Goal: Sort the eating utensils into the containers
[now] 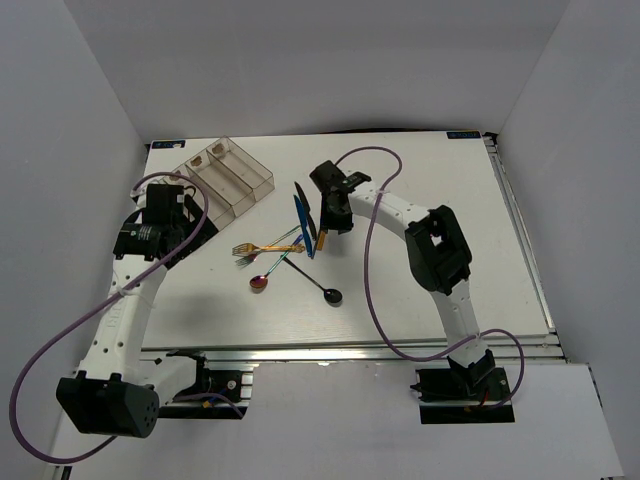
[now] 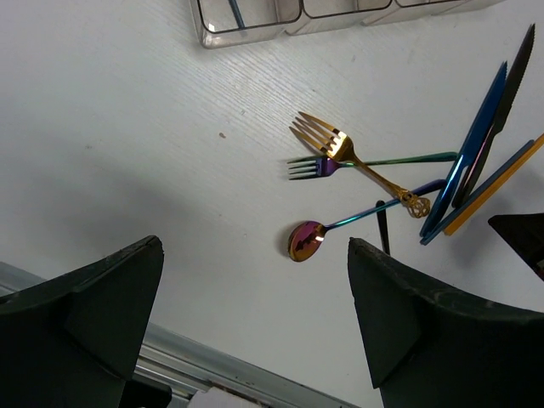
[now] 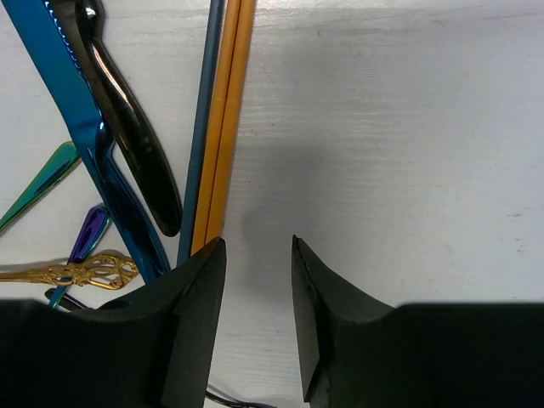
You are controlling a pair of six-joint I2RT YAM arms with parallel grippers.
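Observation:
The utensils lie in a loose pile mid-table. A blue knife (image 1: 300,213), a black knife (image 1: 310,228) and tan and dark chopsticks (image 1: 320,238) lie together. A gold fork (image 1: 262,247), an iridescent fork (image 1: 254,260), an iridescent spoon (image 1: 260,283) and a black spoon (image 1: 331,295) lie beside them. The clear organiser tray (image 1: 250,166) stands at the back left. My right gripper (image 3: 257,255) is open and empty, low over the table just right of the tan chopstick (image 3: 231,127) and the dark chopstick (image 3: 204,127). My left gripper (image 2: 255,289) is open and empty, raised left of the pile.
The left wrist view shows the tray's end wall (image 2: 255,34) with one slim blue item inside, and the table's metal front rail (image 2: 212,365). White walls enclose the table on three sides. Purple cables loop over both arms (image 1: 375,250).

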